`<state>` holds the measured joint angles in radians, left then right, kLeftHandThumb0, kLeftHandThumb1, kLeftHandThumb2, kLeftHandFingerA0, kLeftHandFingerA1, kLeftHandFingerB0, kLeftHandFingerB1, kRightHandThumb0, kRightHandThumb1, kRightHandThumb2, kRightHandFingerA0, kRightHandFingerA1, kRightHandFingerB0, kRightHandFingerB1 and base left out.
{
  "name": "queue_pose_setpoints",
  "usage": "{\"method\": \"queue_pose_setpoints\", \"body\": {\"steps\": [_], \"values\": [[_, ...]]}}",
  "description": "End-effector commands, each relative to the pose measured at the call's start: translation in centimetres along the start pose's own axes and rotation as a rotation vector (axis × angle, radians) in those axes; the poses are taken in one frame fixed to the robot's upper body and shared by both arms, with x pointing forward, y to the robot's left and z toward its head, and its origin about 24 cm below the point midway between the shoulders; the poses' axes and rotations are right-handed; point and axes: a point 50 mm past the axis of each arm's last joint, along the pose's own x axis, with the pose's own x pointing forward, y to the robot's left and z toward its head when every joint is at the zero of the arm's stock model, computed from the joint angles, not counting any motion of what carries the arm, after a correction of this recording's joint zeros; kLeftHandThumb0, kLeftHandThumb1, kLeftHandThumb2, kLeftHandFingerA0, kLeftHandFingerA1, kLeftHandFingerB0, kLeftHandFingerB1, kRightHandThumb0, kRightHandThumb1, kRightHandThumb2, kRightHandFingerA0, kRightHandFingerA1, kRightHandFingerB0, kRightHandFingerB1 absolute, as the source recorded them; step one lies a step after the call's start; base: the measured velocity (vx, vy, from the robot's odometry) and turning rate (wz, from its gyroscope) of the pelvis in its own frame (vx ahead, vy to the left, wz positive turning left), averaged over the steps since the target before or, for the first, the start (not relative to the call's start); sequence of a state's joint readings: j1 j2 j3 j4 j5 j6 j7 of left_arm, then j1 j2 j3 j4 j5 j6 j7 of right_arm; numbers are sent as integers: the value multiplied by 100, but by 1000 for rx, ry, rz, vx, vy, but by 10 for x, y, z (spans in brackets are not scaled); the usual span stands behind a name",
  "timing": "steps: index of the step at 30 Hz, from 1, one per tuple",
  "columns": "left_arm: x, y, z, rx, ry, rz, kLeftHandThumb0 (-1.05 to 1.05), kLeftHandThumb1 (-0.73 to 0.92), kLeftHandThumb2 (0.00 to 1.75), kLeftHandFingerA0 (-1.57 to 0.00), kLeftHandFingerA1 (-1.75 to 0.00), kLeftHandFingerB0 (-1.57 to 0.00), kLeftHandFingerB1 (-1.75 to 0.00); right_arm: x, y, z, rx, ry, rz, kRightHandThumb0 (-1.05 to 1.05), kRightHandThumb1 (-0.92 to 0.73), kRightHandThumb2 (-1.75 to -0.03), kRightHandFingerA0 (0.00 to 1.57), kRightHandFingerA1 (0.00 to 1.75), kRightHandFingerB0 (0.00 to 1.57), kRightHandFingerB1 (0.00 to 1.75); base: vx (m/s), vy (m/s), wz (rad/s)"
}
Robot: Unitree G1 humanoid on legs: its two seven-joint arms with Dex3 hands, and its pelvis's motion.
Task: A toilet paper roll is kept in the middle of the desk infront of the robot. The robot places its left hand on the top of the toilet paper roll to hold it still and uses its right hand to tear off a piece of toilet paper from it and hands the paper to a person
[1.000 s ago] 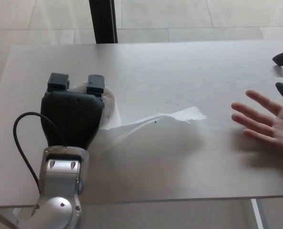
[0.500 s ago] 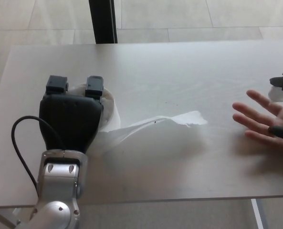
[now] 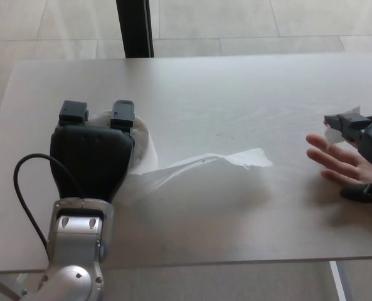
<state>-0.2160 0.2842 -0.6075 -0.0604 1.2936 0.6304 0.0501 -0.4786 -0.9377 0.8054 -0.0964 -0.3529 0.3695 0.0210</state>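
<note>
The white toilet paper roll (image 3: 145,143) stands left of the desk's middle. My left hand (image 3: 93,157) lies palm down on top of it, its two fingertips (image 3: 123,113) hooked over the far side, and covers most of the roll. A loose tail of paper (image 3: 236,159) runs from the roll to the right along the desk. At the right edge my right hand (image 3: 366,137) hovers just above a person's upturned palm (image 3: 337,164). Its fingers pinch a small torn piece of paper (image 3: 334,134), mostly hidden by the hand.
The pale desk (image 3: 236,94) ends close in front at its near edge (image 3: 204,262). A black post (image 3: 134,28) stands behind the desk on the tiled floor. A black cable (image 3: 24,194) loops out from my left wrist.
My right hand has come in from the right edge, leftward and down over the person's palm, carrying the torn piece. The left hand and the roll have stayed put.
</note>
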Motion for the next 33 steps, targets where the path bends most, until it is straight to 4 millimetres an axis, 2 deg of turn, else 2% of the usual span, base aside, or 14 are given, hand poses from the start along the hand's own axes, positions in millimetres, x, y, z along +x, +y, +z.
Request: {"method": "queue_pose_setpoints", "body": {"steps": [1, 4, 5, 6, 8, 9, 10, 13, 14, 15, 16, 33], "values": [[-48, -79, -26, 97, -19, -495, -36, 80, 75, -37, -79, -26, -41, -14, -19, 1, -418, 60, 204, -95, -73, -71, 0, 0, 27, 32, 0, 0, 0], [-47, -79, -27, 90, -12, -491, -36, 78, 76, -39, -80, -27, -41, -14, -23, 1, -438, 66, 199, -98, -74, -69, 0, 0, 30, 32, 0, 0, 0], [-47, -79, -28, 86, -11, -497, -36, 78, 79, -36, -74, -26, -42, -14, -26, 0, -427, 81, 217, -101, -59, -90, 0, 0, 24, 40, 0, 0, 0], [-46, -78, -29, 82, -9, -498, -36, 79, 78, -35, -72, -25, -42, -13, -27, 0, -409, 99, 228, -105, -64, -102, 0, 19, 14, 31, 0, 0, 0], [-47, -78, -29, 78, -9, -497, -36, 79, 78, -35, -72, -25, -42, -13, -27, 0, -396, 105, 228, -105, -64, -102, 0, 19, 14, 31, 0, 0, 0], [-48, -77, -28, 73, -6, -504, -36, 80, 76, -35, -71, -25, -42, -13, -27, 0, -380, 111, 232, -104, -62, -102, 0, 20, 7, 16, 0, 0, 0], [-49, -77, -28, 83, -9, -513, -37, 81, 74, -37, -80, -24, -41, -13, -27, -1, -376, 116, 236, -105, -60, -104, 0, 20, 0, 5, 0, 0, 0], [-48, -78, -28, 87, 4, -527, -37, 83, 72, -35, -73, -24, -39, -13, -25, -2, -330, 116, 278, -105, -62, -103, 4, 19, 0, 4, 0, 0, 0], [-48, -78, -28, 86, 1, -525, -36, 82, 74, -33, -69, -24, -40, -14, -24, -2, -300, 118, 307, -93, -54, -99, 0, 16, 0, 9, 0, 0, 0], [-48, -78, -28, 83, -2, -522, -36, 82, 74, -33, -69, -24, -40, -14, -24, -3, -260, 117, 344, -93, -54, -99, 0, 16, 0, 9, 0, 0, 0], [-48, -78, -29, 80, 1, -521, -36, 81, 74, -34, -67, -25, -40, -14, -23, -3, -257, 123, 367, -104, -61, -99, 0, 0, 0, 2, 0, 0, 0], [-46, -76, -31, 70, 14, -509, -36, 81, 74, -34, -67, -25, -40, -11, -27, 1, -266, 135, 407, -104, -61, -99, 0, 0, 0, 2, 0, 0, 0]]}}
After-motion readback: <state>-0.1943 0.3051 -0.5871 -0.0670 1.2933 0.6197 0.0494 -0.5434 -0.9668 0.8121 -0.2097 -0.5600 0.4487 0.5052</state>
